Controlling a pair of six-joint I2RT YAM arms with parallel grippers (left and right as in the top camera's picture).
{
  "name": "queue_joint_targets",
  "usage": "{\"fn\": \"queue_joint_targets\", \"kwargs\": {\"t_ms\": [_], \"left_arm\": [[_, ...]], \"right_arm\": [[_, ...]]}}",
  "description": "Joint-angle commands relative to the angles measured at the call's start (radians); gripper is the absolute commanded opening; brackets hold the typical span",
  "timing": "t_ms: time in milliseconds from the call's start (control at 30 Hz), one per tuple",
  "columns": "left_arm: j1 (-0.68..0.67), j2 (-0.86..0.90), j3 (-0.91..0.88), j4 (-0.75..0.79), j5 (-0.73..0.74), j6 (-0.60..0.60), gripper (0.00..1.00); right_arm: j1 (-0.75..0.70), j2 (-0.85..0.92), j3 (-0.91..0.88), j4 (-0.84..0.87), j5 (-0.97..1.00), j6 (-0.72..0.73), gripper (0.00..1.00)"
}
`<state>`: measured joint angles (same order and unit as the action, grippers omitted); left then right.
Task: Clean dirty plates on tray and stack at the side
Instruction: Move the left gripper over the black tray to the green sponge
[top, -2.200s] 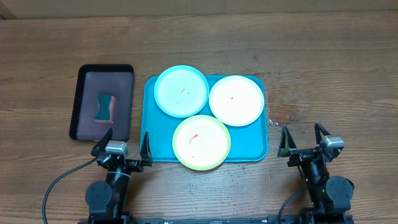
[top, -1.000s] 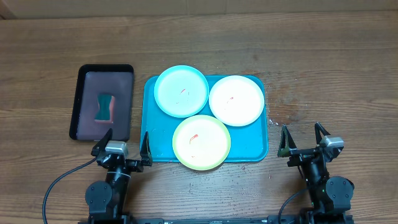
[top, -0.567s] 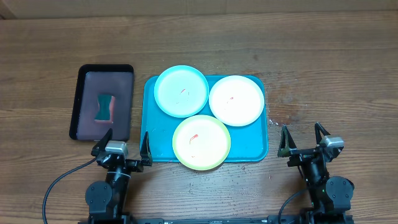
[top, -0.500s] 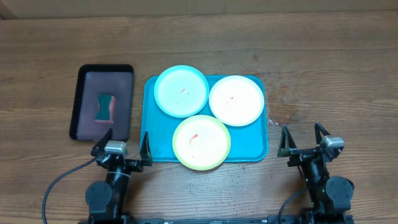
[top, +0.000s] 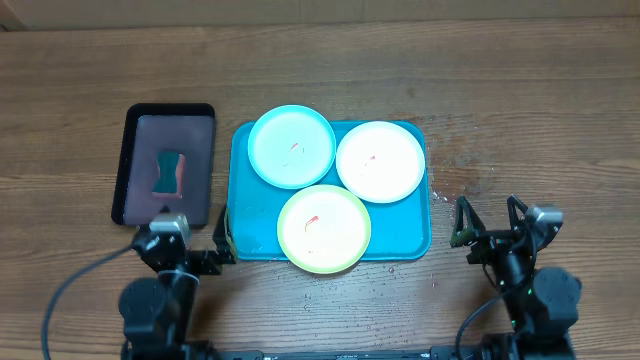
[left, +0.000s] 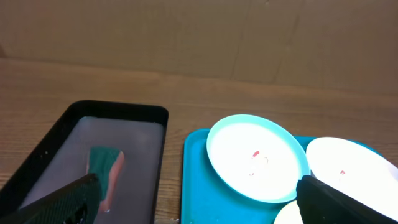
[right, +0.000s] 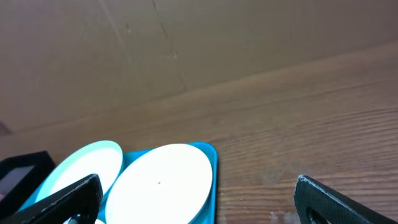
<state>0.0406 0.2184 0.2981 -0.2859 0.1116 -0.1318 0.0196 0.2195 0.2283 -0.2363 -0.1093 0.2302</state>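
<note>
Plates (top: 380, 161), all three, are on the turquoise tray (top: 252, 195), and neither arm has one. The left gripper (left: 198, 183) is spread wide and empty, high over the tray's near-left corner. The right gripper (top: 488, 225) is just as wide and empty, off the near-right corner. Further out, the yellow-green plate (top: 323, 228) overhangs the front rim, with the cyan plate (top: 291, 147) back left and the white plate back right, each red-smeared. Leftward on the tabletop (top: 520, 90), a black tray (top: 130, 160) holds a green sponge (top: 168, 172).
</note>
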Motion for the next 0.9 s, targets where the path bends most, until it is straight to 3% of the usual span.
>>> {"fn": "queue_joint_targets", "kwargs": {"t_ms": [0,200,367,500,667,867], "left_arm": [[-0.002,0.144,0.124,-0.026,-0.011,-0.014,1.0],[-0.002,0.441,0.407,-0.216,-0.007,-0.014,1.0],[-0.002,0.669,0.675,-0.483,-0.006,-0.014,1.0],[-0.002,0.779,0.776,-0.639,-0.002,-0.017,1.0],[-0.002,0.85,0.783,-0.652,0.104,-0.034,1.0],[0.021,0.879,0.811,-0.584,0.034,-0.059,1.0]], "right_arm": [[-0.004,0.115,0.134,-0.044,-0.008,0.006,1.0],[-0.004,0.373,0.389,-0.243,-0.008,0.005,1.0],[-0.004,0.612,0.663,-0.509,-0.008,0.005,1.0],[-0.004,0.754,0.795,-0.637,-0.005,0.002,1.0],[-0.004,0.844,0.809,-0.63,-0.032,0.002,1.0],[-0.003,0.849,0.813,-0.576,-0.053,-0.029,1.0]]}}
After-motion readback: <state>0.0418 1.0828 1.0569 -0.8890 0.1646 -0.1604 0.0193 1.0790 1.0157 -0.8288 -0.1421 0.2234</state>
